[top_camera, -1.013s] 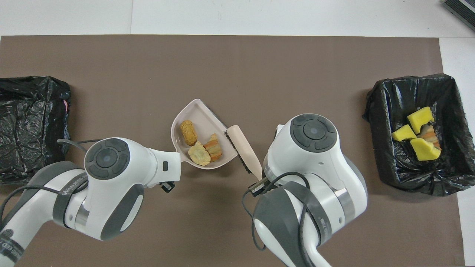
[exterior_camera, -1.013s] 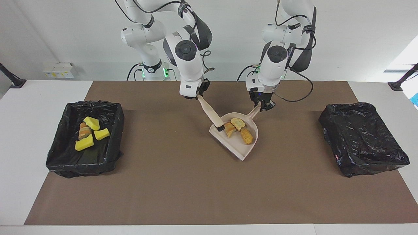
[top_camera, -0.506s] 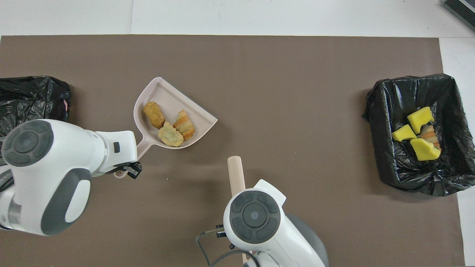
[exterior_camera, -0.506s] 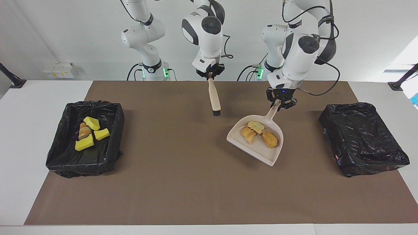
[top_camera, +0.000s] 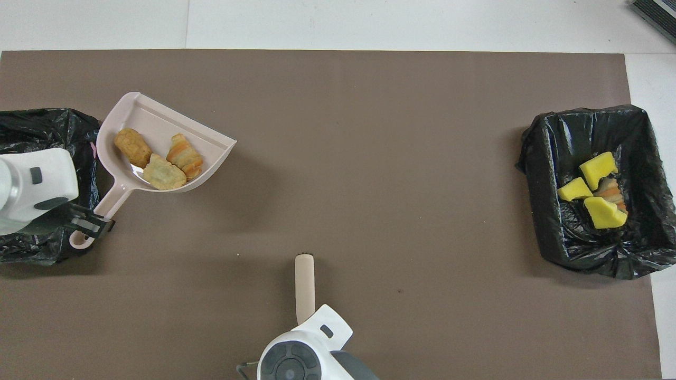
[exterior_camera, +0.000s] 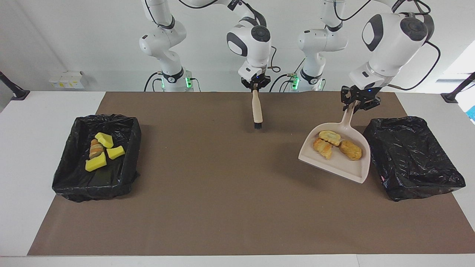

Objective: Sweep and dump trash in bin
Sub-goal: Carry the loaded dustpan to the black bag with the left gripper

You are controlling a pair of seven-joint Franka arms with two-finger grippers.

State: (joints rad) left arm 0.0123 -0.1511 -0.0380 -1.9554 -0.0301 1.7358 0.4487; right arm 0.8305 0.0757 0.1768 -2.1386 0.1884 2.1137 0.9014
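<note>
The beige plastic dustpan (exterior_camera: 336, 157), carrying three bread-like foam chunks (exterior_camera: 336, 147), is gripped by the left tool (exterior_camera: 357, 104) beside the empty black-lined bin (exterior_camera: 412, 155). The beige-handled brush (exterior_camera: 256, 110) is clamped in the right tool (exterior_camera: 255, 85), above the brown counter (exterior_camera: 222, 193).

In the overhead view I see the right gripper (top_camera: 305, 338) only as a housing cut by the bottom edge; its jaws are covered. The left arm's bin (top_camera: 31, 132) runs off the side edge and lies partly under the left gripper (top_camera: 87, 228). In the other bin (exterior_camera: 74, 163), sponge pieces (exterior_camera: 100, 152) hide a small part of a striped scrap (exterior_camera: 96, 147).
</note>
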